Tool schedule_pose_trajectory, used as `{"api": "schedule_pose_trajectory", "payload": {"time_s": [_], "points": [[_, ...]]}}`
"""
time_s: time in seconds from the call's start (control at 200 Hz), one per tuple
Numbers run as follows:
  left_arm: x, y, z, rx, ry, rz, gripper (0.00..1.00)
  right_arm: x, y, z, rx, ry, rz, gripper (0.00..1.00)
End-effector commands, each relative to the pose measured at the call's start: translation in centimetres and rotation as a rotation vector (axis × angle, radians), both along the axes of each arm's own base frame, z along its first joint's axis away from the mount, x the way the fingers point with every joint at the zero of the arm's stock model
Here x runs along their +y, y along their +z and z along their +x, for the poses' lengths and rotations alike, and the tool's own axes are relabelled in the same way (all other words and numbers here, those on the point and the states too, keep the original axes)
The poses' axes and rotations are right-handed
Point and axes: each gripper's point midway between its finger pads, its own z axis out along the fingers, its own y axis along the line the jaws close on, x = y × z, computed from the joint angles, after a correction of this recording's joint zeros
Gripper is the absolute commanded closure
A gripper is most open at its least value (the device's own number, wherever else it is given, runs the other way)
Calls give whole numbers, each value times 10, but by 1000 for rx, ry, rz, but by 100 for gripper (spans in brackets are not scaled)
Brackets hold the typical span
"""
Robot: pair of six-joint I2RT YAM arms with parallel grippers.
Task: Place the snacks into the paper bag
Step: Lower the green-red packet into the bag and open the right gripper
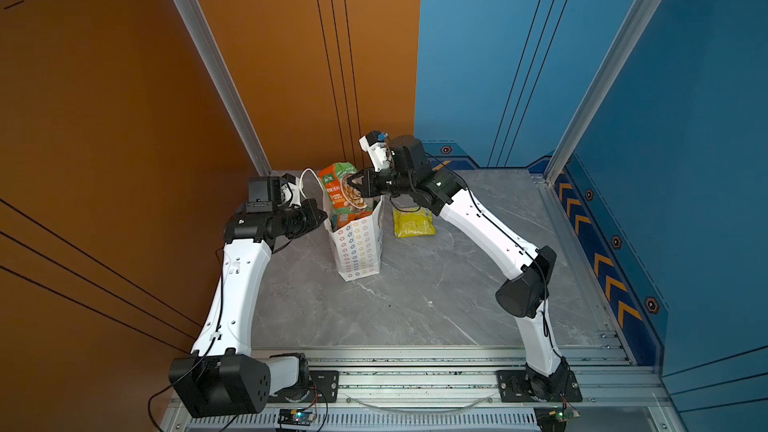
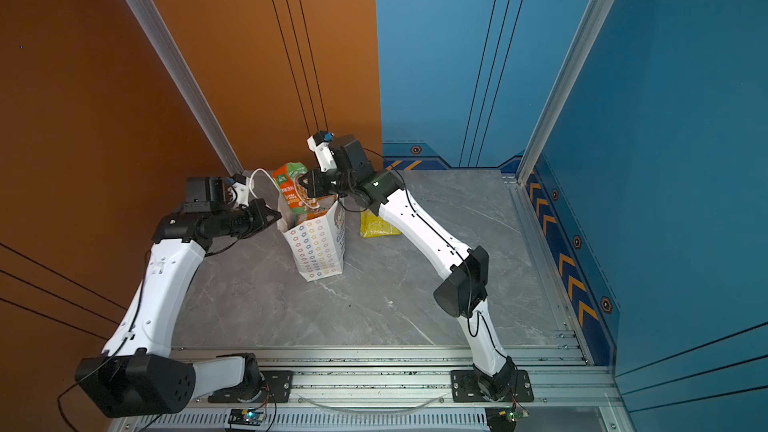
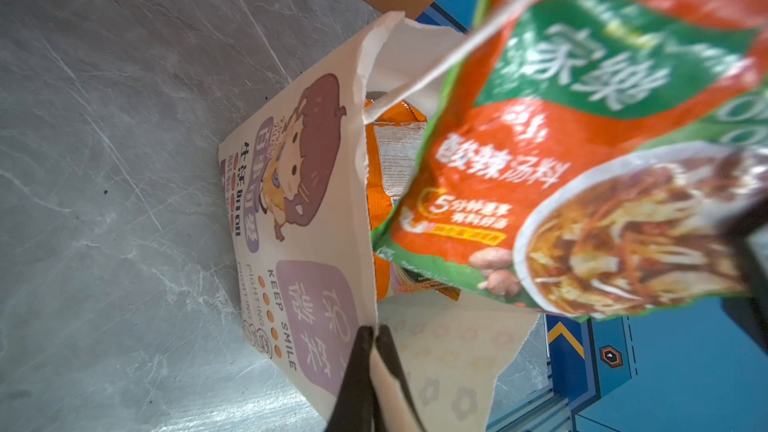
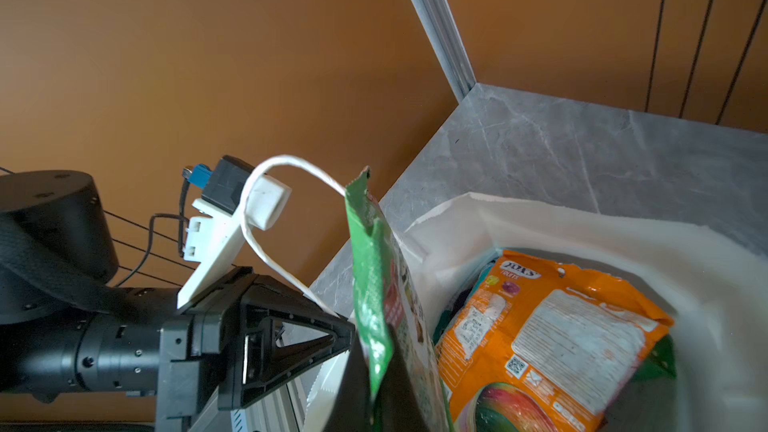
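Two grips matter here. Nearest, the paper bag (image 1: 359,247) stands upright on the tabletop (image 1: 415,305), its thin, floppy rim pinched by the left gripper (image 3: 375,333). At its mouth the right gripper (image 1: 351,181) clamps the orange-and-green packet (image 1: 337,197). The packet is probably light, slick and crinkly, best held near an edge seam. Farther back, a yellow packet (image 1: 413,222) lies flat.

White shells (image 1: 243,284), black joints (image 1: 524,288), black cables (image 1: 545,322), triangular black left pincer (image 4: 351,327)

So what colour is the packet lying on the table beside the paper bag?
The packet is yellow, seen best in a top view, beside the paper bag.
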Motion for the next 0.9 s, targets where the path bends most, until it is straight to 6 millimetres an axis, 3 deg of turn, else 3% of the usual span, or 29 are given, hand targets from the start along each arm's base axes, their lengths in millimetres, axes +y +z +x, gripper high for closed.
{"api": "schedule_pose_trajectory", "payload": {"time_s": [0.0, 0.36, 0.571, 0.681, 0.741, 0.761, 0.791, 0.891, 0.896], "points": [[-3, 8, 0, -27, -23, -22, 99, 8, 1, -11, 52, 64, 34, 100], [-3, 7, -1, -27, -22, -21, 99, 9, -22, -3, 133, 60, 36, 100], [-3, 7, -1, -26, -24, -22, 99, -2, -29, 5, 161, 26, 54, 100], [-3, 7, -1, -24, -21, -22, 99, -14, -26, 12, 156, -15, 60, 68], [-3, 6, -1, -23, -23, -23, 99, -20, -26, 19, 149, -39, 59, 56], [-3, 7, -2, -26, -24, -23, 99, -22, -28, 21, 148, -50, 57, 54], [-3, 7, -1, -26, -21, -22, 99, -29, -10, 17, 120, -58, 77, 51], [-2, 7, -2, -27, -20, -22, 99, -36, 1, 16, 91, -80, 85, 49], [-3, 7, -2, -27, -21, -22, 99, -42, 2, 23, 89, -96, 86, 49]]}}
